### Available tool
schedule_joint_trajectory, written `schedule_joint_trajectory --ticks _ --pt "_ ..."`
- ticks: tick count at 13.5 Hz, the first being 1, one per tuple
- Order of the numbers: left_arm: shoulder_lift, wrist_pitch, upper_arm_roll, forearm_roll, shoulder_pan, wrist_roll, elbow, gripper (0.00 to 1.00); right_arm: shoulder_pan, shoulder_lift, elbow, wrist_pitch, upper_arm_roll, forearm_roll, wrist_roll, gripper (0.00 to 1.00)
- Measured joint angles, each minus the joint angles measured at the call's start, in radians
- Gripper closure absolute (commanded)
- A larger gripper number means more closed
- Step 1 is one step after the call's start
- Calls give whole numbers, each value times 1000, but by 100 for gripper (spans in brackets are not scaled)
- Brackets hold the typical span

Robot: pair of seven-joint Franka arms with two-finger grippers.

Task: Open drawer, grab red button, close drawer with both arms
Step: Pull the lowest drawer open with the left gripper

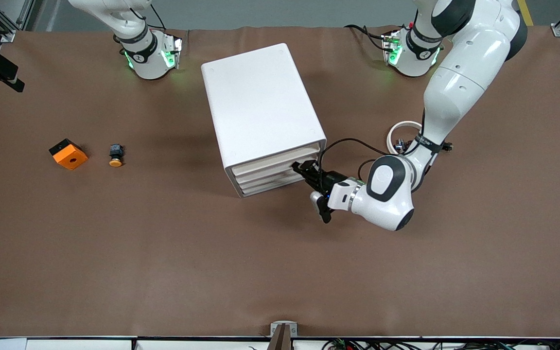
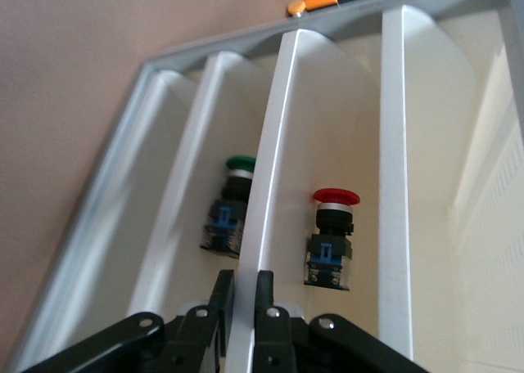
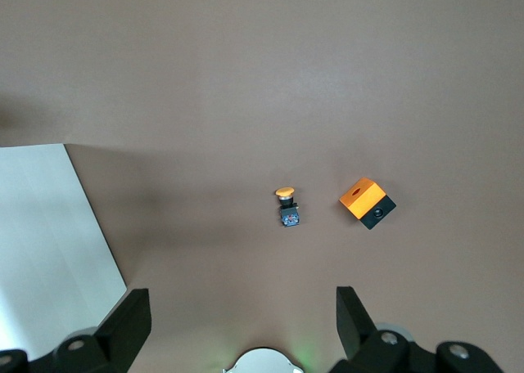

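The white cabinet (image 1: 260, 107) stands mid-table with its four drawers looking shut. My left gripper (image 1: 301, 169) is at the cabinet's front, level with a middle drawer (image 1: 271, 175). In the left wrist view the gripper (image 2: 243, 279) is shut on a white drawer-front lip (image 2: 266, 201). Between the pale fronts the red-capped button (image 2: 334, 238) shows inside on one side of that lip. My right gripper (image 3: 241, 307) is open and empty, up over the table near its arm's base, and at the left edge of the front view.
A green-capped button (image 2: 233, 205) shows in the adjoining drawer. A yellow-capped button (image 1: 115, 155) and an orange block (image 1: 68, 154) lie toward the right arm's end. A white ring (image 1: 401, 135) lies by the left arm.
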Motion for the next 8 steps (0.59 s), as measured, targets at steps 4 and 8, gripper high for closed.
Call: schedule_joint_trajectory --ticks 4,8 --pt "0 97 14 0 8 52 26 100 0 0 0 0 0 0 1 0" --pt "-2 167 23 0 10 67 43 100 0 0 0 0 0 1 2 0"
